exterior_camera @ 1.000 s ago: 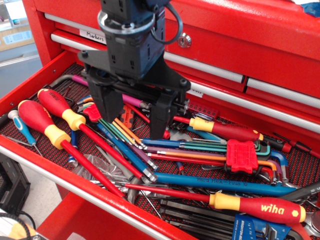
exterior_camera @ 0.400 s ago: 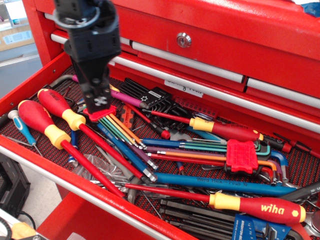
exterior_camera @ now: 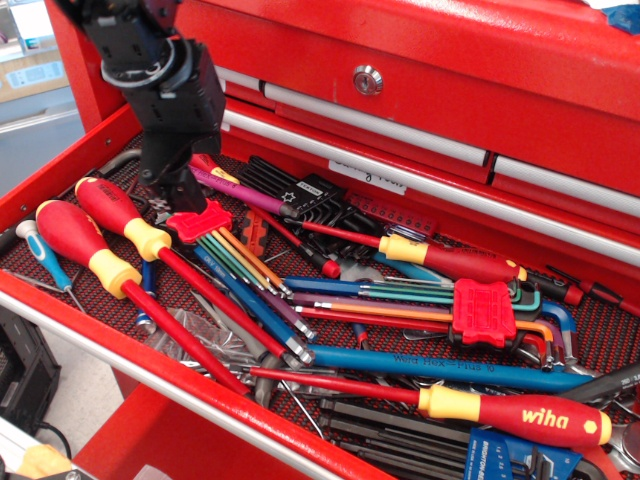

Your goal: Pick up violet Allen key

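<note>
The violet Allen key (exterior_camera: 252, 196) lies on the drawer's mat at the back left. Its magenta shaft runs from under my gripper toward the black key set, and its grey bent end (exterior_camera: 117, 160) sticks out to the left of the gripper. My black gripper (exterior_camera: 172, 194) stands over the left part of the shaft, turned side-on, with its fingertips down at the mat beside a red key holder (exterior_camera: 201, 221). The gripper body hides the fingers' gap and where they meet the shaft, so I cannot tell whether they are closed on it.
Two red-and-yellow screwdrivers (exterior_camera: 112, 218) lie left of the gripper. A black hex key set (exterior_camera: 305, 196) lies behind the violet key. A long blue hex key (exterior_camera: 450, 366), a second red holder (exterior_camera: 483, 312) and a Wiha screwdriver (exterior_camera: 520, 411) crowd the right. The red cabinet front (exterior_camera: 420, 110) rises behind.
The gripper has swung from the drawer's middle to the back left, turned side-on and lowered over the violet key's left part. The black key set is uncovered.
</note>
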`<state>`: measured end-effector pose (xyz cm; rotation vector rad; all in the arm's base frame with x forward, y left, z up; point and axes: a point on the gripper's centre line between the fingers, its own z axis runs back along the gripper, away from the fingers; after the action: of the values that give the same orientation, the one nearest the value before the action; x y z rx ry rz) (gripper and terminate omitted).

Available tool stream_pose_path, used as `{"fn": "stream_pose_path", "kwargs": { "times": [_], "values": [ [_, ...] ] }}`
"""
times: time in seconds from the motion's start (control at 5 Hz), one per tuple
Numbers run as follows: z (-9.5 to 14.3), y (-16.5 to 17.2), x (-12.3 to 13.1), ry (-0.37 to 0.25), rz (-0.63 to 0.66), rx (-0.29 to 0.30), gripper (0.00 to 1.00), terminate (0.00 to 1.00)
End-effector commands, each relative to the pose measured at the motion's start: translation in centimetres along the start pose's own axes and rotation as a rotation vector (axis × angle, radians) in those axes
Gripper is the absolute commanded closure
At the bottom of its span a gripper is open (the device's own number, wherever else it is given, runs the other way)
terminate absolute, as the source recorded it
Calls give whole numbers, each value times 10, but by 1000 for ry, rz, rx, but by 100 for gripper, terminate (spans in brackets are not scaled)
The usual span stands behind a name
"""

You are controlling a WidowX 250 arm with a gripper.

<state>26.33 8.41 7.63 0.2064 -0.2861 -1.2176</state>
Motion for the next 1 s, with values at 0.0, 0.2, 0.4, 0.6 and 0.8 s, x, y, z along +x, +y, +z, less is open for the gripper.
{"fn": "stream_pose_path", "kwargs": {
  "times": [0.0,0.2,0.4,0.6,0.8],
  "values": [
    [-12,26,15,-159,-419,53,0,0],
    [-25,34,18,-201,-504,36,0,0],
    [-35,37,18,-219,-532,67,0,0],
    [-44,34,17,-222,-505,70,0,0],
    [-50,32,17,-217,-491,90,0,0]
  ]
}}
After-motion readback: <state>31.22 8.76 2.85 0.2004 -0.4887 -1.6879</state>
